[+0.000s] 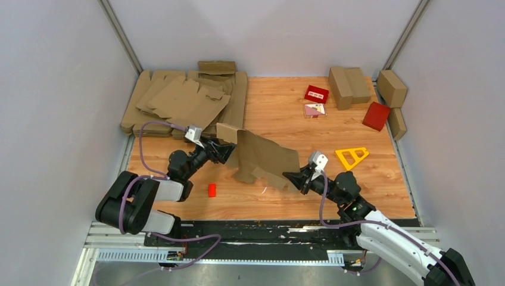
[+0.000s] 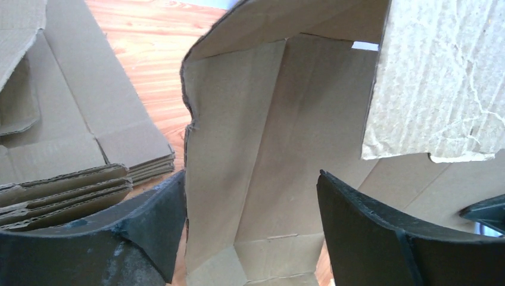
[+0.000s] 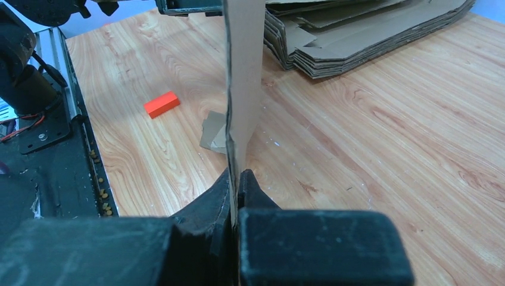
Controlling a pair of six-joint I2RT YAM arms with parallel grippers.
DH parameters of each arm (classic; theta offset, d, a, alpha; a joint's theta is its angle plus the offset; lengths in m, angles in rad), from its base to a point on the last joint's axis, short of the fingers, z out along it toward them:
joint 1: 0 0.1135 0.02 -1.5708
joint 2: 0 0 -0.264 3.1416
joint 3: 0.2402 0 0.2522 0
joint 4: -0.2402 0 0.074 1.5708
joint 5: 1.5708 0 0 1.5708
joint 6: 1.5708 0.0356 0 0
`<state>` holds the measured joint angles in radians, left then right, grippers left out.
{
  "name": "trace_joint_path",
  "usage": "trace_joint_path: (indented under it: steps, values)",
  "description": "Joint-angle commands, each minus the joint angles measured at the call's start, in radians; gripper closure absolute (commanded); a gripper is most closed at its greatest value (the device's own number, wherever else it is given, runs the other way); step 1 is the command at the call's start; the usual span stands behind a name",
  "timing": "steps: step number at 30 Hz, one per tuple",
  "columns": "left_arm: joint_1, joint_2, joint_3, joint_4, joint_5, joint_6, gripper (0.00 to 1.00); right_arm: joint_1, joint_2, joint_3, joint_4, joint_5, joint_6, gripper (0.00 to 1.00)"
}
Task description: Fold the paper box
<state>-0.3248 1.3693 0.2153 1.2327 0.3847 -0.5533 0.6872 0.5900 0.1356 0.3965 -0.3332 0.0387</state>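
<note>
Right gripper (image 3: 236, 187), nearest you: fingers pinched tight on the near edge of the paper box (image 3: 244, 71), whose sheet rises upright from the grip. Left gripper (image 2: 250, 179): fingers spread wide, with a panel of the box lying between them; whether either pad presses it cannot be told. The box spans both grippers, just on the near side of the stack of flat cardboard blanks (image 1: 184, 101). Judged progress: early. Panels are bent along their creases and one flap (image 1: 227, 132) stands raised, but no walls meet, so you have the sides and end flaps left to close. Folded brown cartons (image 1: 348, 86) lie well right of the stack.
</note>
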Motion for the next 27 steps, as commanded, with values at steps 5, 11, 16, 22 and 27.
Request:
trace_joint_path:
  steps: [5,11,16,22,27]
  values:
    - [0.055,0.072,-0.009,0.245,0.138,-0.131,0.45,0.006,-0.025,0.007,-0.002,0.011,-0.008,1.0]
    - [0.055,0.059,-0.018,0.222,0.168,-0.144,0.39,0.006,0.016,0.018,-0.006,0.023,-0.014,1.0]
    - [0.053,0.007,-0.02,0.116,0.173,-0.112,0.57,0.006,0.054,0.023,0.007,0.012,-0.013,1.0]
    - [0.039,-0.077,-0.013,-0.085,0.108,-0.048,0.59,0.006,0.086,0.024,0.023,0.012,-0.007,1.0]
    - [-0.038,-0.214,-0.001,-0.313,-0.031,0.042,0.48,0.007,0.141,0.021,0.056,0.022,0.004,1.0]
